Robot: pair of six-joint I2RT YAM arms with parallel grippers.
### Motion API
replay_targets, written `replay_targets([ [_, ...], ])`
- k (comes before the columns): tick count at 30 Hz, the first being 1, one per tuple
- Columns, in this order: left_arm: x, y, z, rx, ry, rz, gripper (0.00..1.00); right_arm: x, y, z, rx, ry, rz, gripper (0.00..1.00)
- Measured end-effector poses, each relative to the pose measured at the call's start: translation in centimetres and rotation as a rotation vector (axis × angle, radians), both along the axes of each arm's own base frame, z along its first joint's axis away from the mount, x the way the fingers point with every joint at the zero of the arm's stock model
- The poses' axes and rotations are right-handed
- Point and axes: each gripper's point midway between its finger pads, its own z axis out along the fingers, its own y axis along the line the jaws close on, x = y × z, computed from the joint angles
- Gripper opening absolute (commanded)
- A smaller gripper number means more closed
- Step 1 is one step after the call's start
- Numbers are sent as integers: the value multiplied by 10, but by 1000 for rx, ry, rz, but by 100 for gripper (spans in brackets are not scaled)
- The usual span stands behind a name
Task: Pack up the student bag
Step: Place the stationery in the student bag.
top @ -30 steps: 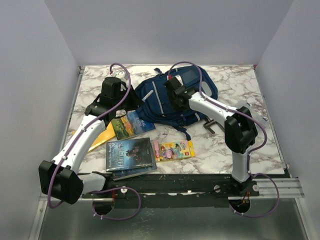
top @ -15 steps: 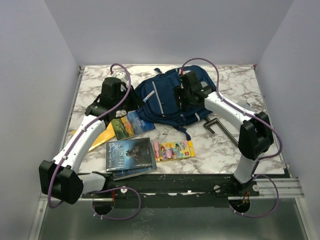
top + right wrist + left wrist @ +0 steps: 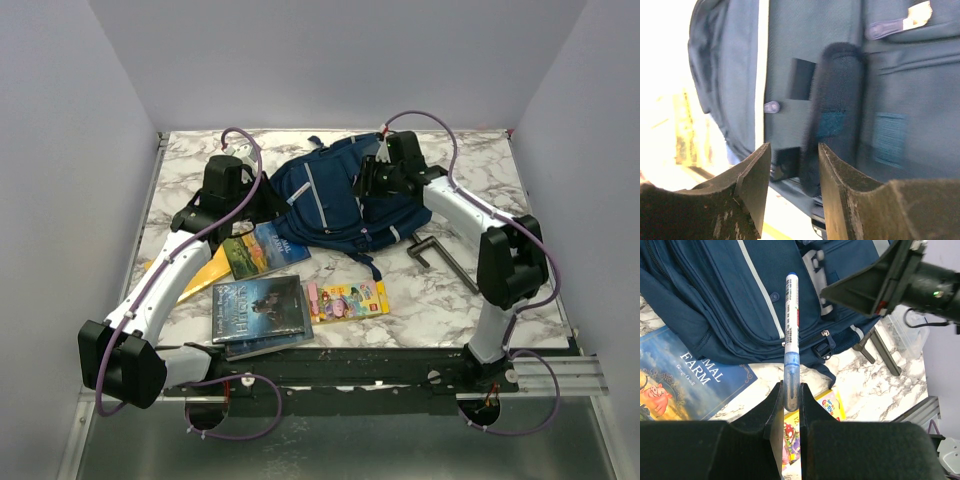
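Two jobs: left gripper (image 3: 791, 395) squeezes a pen (image 3: 791, 325), aimed at the student bag (image 3: 730, 300); right gripper (image 3: 792, 170), spread apart, is at a padded strap (image 3: 832, 110), probably to lift it.

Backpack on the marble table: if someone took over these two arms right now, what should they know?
Left tool: shut on a pen that points toward the backpack.
Right tool: open, close over the backpack's dark padded strap, not clamped on it.
The backpack lies at the far middle of the table; I cannot tell whether any pocket is open.
Done: nothing visibly packed.
Left: the pen, plus the Animal Farm book, dark-covered book, colourful pack and yellow envelope, all outside the backpack.
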Motion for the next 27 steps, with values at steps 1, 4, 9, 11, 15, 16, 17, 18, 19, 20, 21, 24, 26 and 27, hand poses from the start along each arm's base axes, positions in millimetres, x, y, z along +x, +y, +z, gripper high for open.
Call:
replay_targets([
  [1,0,0,0,-1,-1,0,0,-3,8,-6,30,16,17,45],
  [4,1,0,1,-2,-4,0,0,-14,29,-29,96,74,63,47],
  [9,1,0,1,-2,-5,0,0,-32,51,-64,145,144,113,62],
  [11,0,0,1,-3,-4,-1,0,-32,53,-62,160,137,125,69],
  [15,0,0,0,-3,-1,-1,0,-31,54,-54,126,126,137,71],
  [16,0,0,0,-4,-1,-1,0,-29,52,-51,109,127,136,72],
  [17,-1,0,0,-7,-1,-1,0,-28,52,-47,87,123,136,73],
  [18,-1,0,1,-9,-3,0,0,-28,51,-43,71,119,137,74],
  [19,-1,0,2,-12,-5,0,0,-28,49,-39,54,113,136,78],
  [20,-1,0,4,-16,-8,-2,0,-30,46,-33,38,104,133,81],
  [21,-2,-1,5,-23,-9,-5,0,-33,41,-27,21,97,129,85],
  [24,-3,-5,6,-44,1,-21,0,-40,24,8,-9,23,100,88],
  [26,-3,-9,2,-56,19,-35,0,-46,13,37,-22,-43,77,88],
  [27,-3,-10,0,-60,29,-39,0,-45,7,52,-31,-82,62,88],
])
